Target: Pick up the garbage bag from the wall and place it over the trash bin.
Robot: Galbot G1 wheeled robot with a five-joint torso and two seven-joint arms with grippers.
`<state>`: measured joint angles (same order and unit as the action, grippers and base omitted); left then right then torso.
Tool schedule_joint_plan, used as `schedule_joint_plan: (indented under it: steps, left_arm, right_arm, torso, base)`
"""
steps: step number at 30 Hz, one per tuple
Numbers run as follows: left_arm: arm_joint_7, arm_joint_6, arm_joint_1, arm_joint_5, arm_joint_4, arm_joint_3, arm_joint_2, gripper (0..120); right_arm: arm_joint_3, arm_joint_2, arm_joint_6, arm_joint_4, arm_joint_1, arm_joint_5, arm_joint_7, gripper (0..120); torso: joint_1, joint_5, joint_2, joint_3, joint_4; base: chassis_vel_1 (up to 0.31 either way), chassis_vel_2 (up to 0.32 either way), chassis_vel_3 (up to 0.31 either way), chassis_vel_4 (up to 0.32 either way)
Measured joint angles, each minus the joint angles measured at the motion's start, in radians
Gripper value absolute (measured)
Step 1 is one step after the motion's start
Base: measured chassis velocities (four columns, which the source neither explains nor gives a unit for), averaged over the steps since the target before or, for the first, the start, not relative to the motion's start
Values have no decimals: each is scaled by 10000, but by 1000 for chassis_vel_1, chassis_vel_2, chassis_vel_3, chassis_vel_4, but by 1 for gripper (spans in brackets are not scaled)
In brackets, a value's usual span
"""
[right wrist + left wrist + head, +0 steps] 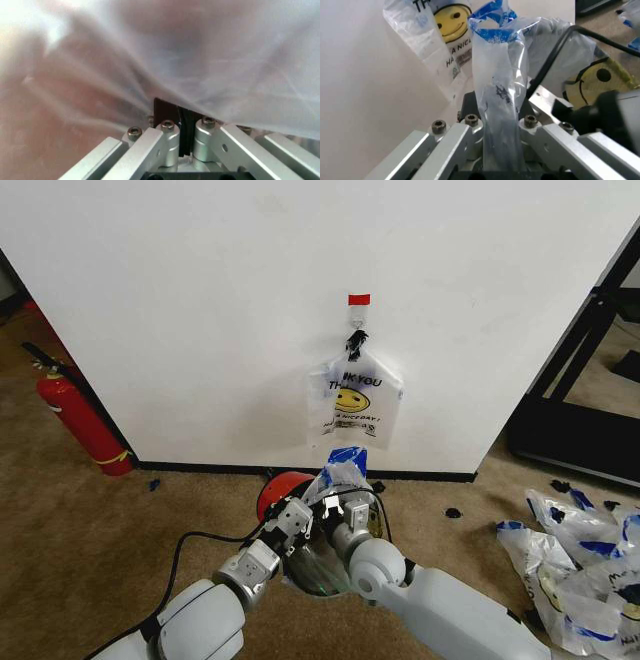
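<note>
Garbage bag (343, 471) bunched upright above trash bin (287, 488), left gripper (297, 522) and right gripper (338, 525) each clamped on its film, blue handle uppermost.

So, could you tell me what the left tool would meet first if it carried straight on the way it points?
Probably the hanging smiley bag on the wall; the left tool, already shut on the garbage bag, points toward it, though depth is unclear.

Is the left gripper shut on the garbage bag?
Yes. In the left wrist view the left gripper pinches a strip of the garbage bag, blue handle patch above its fingers.
</note>
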<state>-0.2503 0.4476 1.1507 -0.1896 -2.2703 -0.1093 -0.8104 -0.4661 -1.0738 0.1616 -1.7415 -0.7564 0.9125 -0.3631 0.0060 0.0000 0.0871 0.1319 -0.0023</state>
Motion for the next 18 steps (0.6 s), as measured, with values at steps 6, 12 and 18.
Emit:
schedule_joint_plan:
  steps: [6,12,18]
  left_arm:
    - [-29,105,-69,-279,80,33,-77,5]
    - [-43,164,-116,-518,-99,170,-102,5]
    - [-46,224,-216,-776,-332,361,-108,5]
  right_arm:
    - [242,459,811,-526,-322,-31,1263,0]
    - [384,626,1147,-633,-533,-79,1693,0]
    - [428,722,1293,-683,-643,-343,2147,0]
  torso:
    - [0,0,0,0,-1]
    - [0,1,0,0,-1]
    - [0,1,0,0,0]
  base:
    - [0,0,0,0]
    - [0,0,0,0]
    - [0,0,0,0]
